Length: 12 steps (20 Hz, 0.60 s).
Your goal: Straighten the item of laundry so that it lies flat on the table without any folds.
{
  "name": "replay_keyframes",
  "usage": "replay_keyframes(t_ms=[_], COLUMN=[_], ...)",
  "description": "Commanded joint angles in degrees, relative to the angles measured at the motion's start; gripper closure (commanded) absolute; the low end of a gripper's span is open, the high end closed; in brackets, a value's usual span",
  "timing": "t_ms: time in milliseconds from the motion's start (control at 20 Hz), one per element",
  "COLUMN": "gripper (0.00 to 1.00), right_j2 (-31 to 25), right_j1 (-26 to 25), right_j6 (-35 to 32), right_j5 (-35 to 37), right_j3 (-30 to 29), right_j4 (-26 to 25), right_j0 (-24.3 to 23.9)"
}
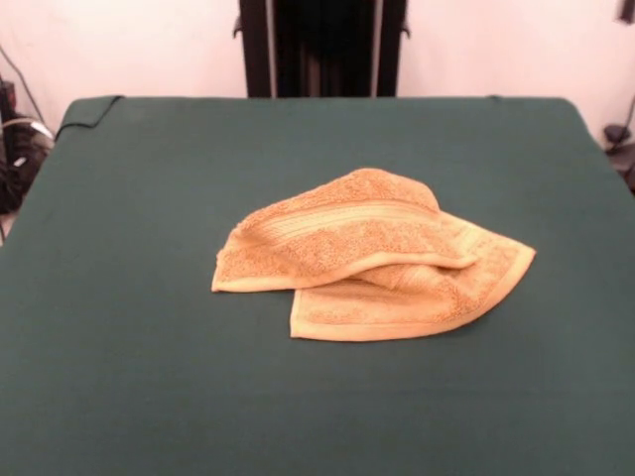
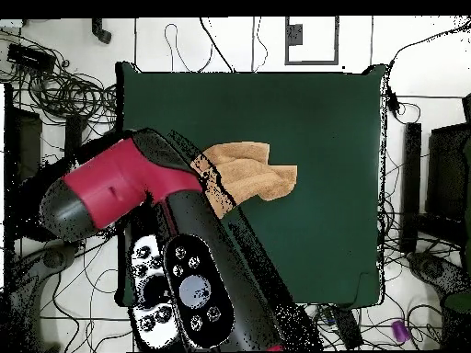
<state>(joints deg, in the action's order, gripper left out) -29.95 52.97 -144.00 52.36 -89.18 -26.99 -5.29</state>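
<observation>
Orange-tan terry towel folded over itself, mid dark green cloth table; red/black arm overhead, gripper not visible, state unknown.

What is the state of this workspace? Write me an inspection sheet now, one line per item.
Surface: the large dark green cloth-covered table carries the towel; a thin black cable lies across one far corner.
Job's things: the small orange-tan terry hand towel lies crumpled near the middle, one layer folded over another, not flat. No care label shows.
Clutter: nothing seen on the table but the cable.
Grippers: the gripper shows in neither view; in the overhead view the red and black robot arm crosses part of the table and hides part of the towel.
Cables: black cables lie tangled on the floor around the table, one across its far left corner.
Surroundings: white wall and a black pedestal beyond the table.
</observation>
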Motion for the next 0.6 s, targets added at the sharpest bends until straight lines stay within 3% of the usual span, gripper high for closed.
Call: replay_keyframes(t_ms=[50,600], gripper=[0.0,0.0], right_j2=[6.9,10.15], right_j1=[-6.89,-14.07], right_j6=[-15.34,-9.66], right_j5=[5.41,6.98], right_j3=[8.25,16.88], right_j4=[1.62,3.71], right_j0=[5.46,9.7])
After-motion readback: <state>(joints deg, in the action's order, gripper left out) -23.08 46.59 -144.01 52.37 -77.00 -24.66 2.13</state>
